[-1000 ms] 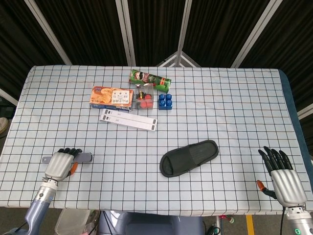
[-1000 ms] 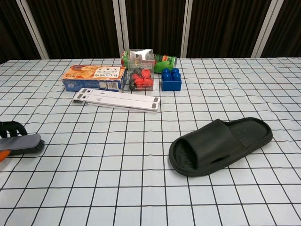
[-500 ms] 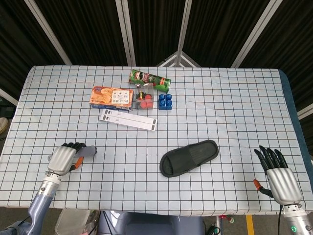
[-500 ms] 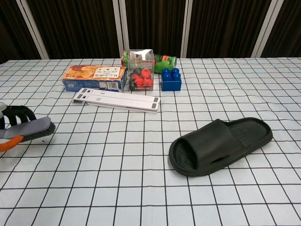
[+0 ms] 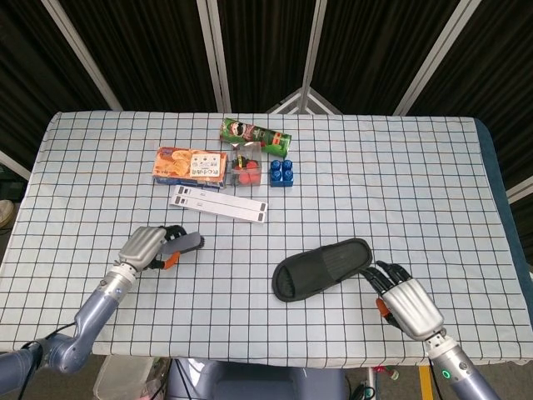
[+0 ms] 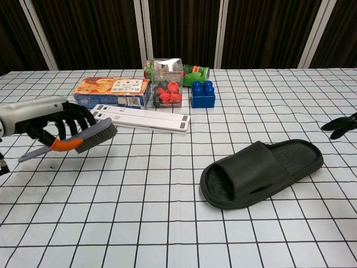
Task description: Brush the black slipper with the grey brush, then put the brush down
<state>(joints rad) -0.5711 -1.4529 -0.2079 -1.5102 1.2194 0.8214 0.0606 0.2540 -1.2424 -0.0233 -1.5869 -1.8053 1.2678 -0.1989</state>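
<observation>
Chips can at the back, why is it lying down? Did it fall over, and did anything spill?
The green chips can lies on its side behind the clear box of red pieces. Nothing has spilled near it, and whether it fell cannot be told. The black slipper sits flat, sole down. Nothing else looks odd.

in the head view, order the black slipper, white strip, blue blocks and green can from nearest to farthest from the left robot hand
From the left robot hand, which holds the grey brush:
1. White strip, just up and right of it.
2. Black slipper, to its right.
3. Blue blocks, further back and right.
4. Green can, at the back.
</observation>
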